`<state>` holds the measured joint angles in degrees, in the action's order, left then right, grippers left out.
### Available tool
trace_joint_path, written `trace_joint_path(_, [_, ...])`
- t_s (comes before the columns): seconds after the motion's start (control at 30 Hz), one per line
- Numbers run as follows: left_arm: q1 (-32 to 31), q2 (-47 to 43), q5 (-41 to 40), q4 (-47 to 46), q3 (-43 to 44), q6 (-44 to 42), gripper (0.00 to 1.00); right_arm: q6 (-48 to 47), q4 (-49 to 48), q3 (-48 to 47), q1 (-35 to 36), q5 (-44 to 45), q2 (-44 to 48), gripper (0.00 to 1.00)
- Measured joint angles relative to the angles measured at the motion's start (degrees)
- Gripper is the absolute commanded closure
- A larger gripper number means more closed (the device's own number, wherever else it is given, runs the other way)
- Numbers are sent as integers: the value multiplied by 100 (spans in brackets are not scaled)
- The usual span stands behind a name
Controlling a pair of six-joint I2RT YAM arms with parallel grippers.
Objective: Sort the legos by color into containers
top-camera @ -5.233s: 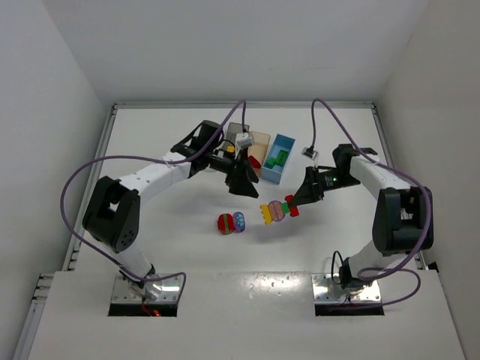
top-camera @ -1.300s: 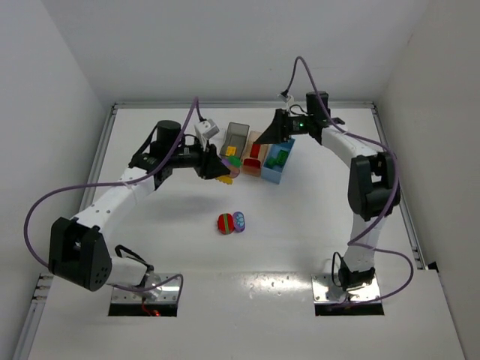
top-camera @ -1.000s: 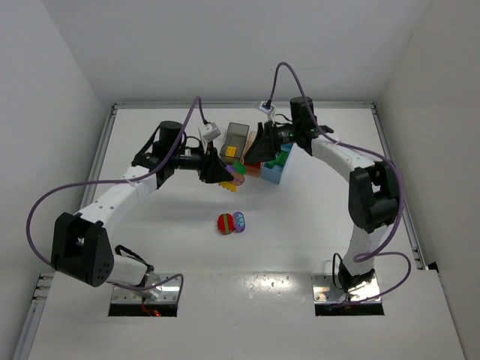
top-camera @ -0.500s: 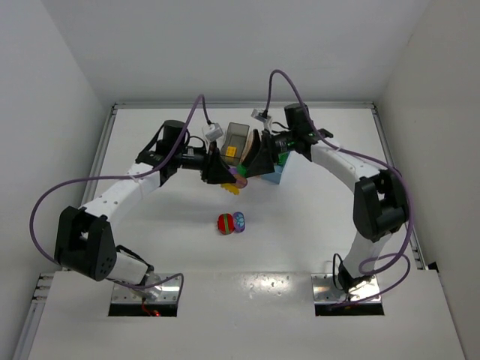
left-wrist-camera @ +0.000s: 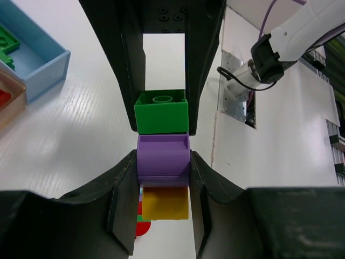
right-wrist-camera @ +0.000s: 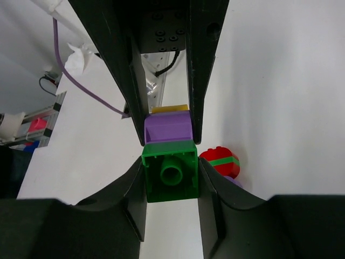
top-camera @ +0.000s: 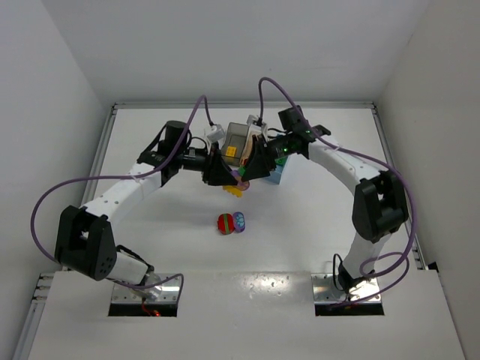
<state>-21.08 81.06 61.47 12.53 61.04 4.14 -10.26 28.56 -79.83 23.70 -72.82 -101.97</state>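
Right fingers (right-wrist-camera: 135, 208) newly on green brick (right-wrist-camera: 171, 177), left fingers (left-wrist-camera: 121, 213) on purple brick (left-wrist-camera: 163, 159)

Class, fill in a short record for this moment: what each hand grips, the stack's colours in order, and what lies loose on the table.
Left hand: shut on the purple brick
Right hand: shut on the green brick
Stack order: green, purple, then yellow brick, joined in one line between the hands
Lying loose: one small round cluster, red, green and bluish, nearer the arm bases
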Motion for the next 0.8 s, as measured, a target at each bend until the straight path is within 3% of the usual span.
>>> trace_joint_path(0.2, [-4, 0, -35, -122, -28, -26, 100, 201, -133, 4, -114, -48, 17, 100])
trace_joint_path(0.53, [-33, 0, -208, -118, -297, -68, 100, 883, -636, 372, -922, 127, 413, 100])
trace_joint_path(0.63, [-33, 0, -341, -105, -328, -87, 100, 872, -669, 470, -1040, 763, 402, 100])
trace_joint_path(0.8, [-33, -4, -632, -105, -328, -111, 100, 807, -870, 466, -1051, 2804, 55, 100])
